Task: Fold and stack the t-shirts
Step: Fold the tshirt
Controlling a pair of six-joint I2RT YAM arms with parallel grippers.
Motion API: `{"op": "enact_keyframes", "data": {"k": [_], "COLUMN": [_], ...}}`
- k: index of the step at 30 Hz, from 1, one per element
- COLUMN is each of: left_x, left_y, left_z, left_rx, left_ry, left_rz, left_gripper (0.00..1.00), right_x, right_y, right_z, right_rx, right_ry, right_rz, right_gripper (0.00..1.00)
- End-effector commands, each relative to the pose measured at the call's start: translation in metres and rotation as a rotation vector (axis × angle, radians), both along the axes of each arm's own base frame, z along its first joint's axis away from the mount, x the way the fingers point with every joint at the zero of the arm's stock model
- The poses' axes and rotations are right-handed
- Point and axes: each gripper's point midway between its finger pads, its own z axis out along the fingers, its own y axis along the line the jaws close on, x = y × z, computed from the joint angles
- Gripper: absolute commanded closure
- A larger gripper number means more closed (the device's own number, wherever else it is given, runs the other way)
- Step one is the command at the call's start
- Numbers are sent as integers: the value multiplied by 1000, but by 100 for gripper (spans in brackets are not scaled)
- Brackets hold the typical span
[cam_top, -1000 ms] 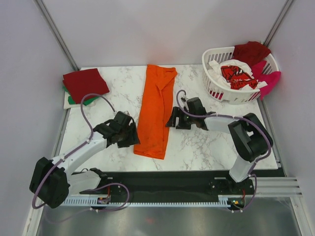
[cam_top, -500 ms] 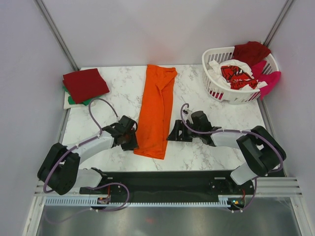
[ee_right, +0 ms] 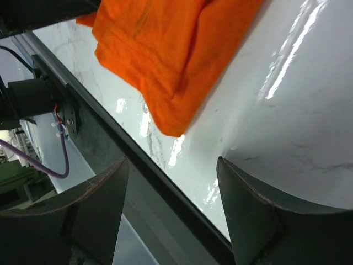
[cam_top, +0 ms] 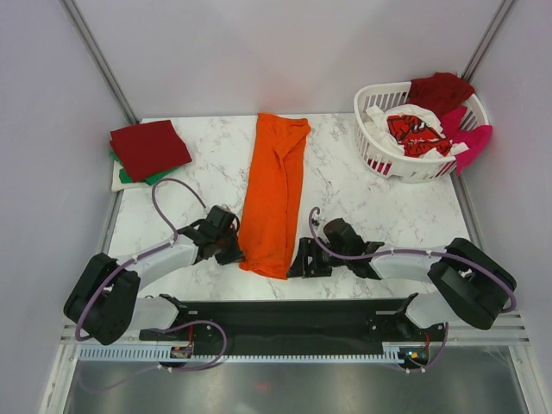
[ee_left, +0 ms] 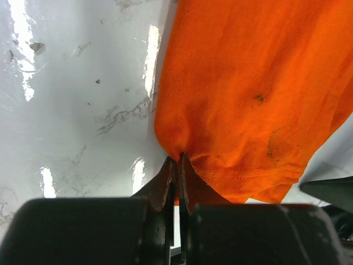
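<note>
A bright orange t-shirt [cam_top: 274,194] lies folded into a long strip down the middle of the marble table [cam_top: 371,207]. My left gripper [cam_top: 235,252] is at the strip's near left corner. In the left wrist view its jaws [ee_left: 177,160] are shut on a pinch of the orange t-shirt [ee_left: 248,83] just above the hem. My right gripper [cam_top: 298,259] sits low beside the near right corner. In the right wrist view it stands open [ee_right: 172,161] with nothing between its fingers, and the orange t-shirt's corner [ee_right: 165,55] is just beyond them.
A folded dark red shirt [cam_top: 148,147] tops a stack at the back left, with green [cam_top: 131,176] showing beneath. A white slatted basket [cam_top: 405,166] at the back right holds a white red-printed shirt [cam_top: 414,129], a dark red one [cam_top: 440,90] and a magenta one [cam_top: 471,140]. The table's black front rail [ee_right: 138,160] is close under my right gripper.
My left gripper has closed on the orange shirt's near left corner. My right arm has slid toward the table's front edge along the shirt's right side.
</note>
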Motion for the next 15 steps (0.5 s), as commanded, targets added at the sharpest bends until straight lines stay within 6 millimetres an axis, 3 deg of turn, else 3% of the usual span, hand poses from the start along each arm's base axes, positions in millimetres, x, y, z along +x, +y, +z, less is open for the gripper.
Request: {"op": "enact_keyframes", "data": {"k": [1, 7, 15], "left_x": [-21, -26, -34], "left_y": [5, 3, 5], "left_z": [-17, -17, -17], "left_rx": [0, -20, -37], "left_ry": [84, 95, 94], "left_rz": [28, 21, 19], "left_gripper": [98, 98, 98], "right_x": [-32, -36, -23], "right_y": [-10, 5, -10], "right_z": [-33, -43, -63], "right_rx": [-102, -126, -227], "right_ry": [130, 115, 75], "right_rz": [-39, -27, -104], "right_gripper": [26, 34, 46]}}
